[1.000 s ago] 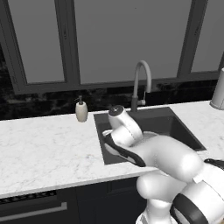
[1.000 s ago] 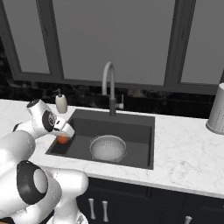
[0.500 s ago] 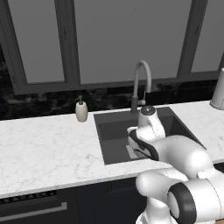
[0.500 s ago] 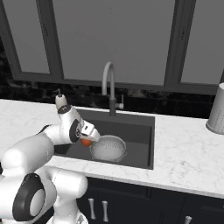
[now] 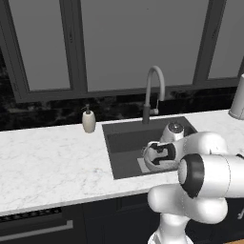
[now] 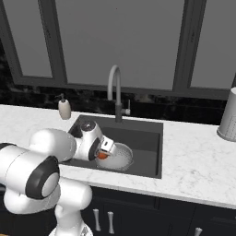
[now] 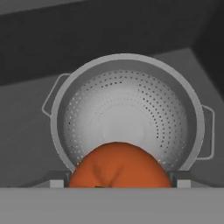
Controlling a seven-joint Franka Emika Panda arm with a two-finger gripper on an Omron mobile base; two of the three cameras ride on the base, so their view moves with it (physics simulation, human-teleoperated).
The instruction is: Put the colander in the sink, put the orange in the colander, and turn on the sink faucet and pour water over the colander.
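Orange-red and round, the small orange (image 7: 119,166) sits between my two dark finger tips, and my gripper (image 6: 102,153) is clamped on it across a fairly wide span. From the hand camera it fills the lower middle of the picture, with a small dark stem mark at its bottom edge, and it hangs above the near rim of the round silver-grey perforated metal colander (image 7: 127,118).

That colander stands upright on the floor of the large rectangular dark grey recessed sink (image 6: 147,138), with one small loop handle showing on each side. Its inner bowl holds nothing. From the right base camera I see the colander (image 6: 120,156) in the near part of the basin, with the orange (image 6: 103,155) just at its left edge. Whether the fruit touches the rim I cannot tell, since my own wrist covers that spot.

From the left base camera my hand reaches down into the sink (image 5: 125,143). Behind the basin rises the tall grey gooseneck faucet (image 5: 153,90), its arched spout reaching over the back of the sink. A small cream soap pump bottle (image 5: 88,120) stands on the white marbled counter (image 5: 52,162) left of the sink, well apart from my hand.
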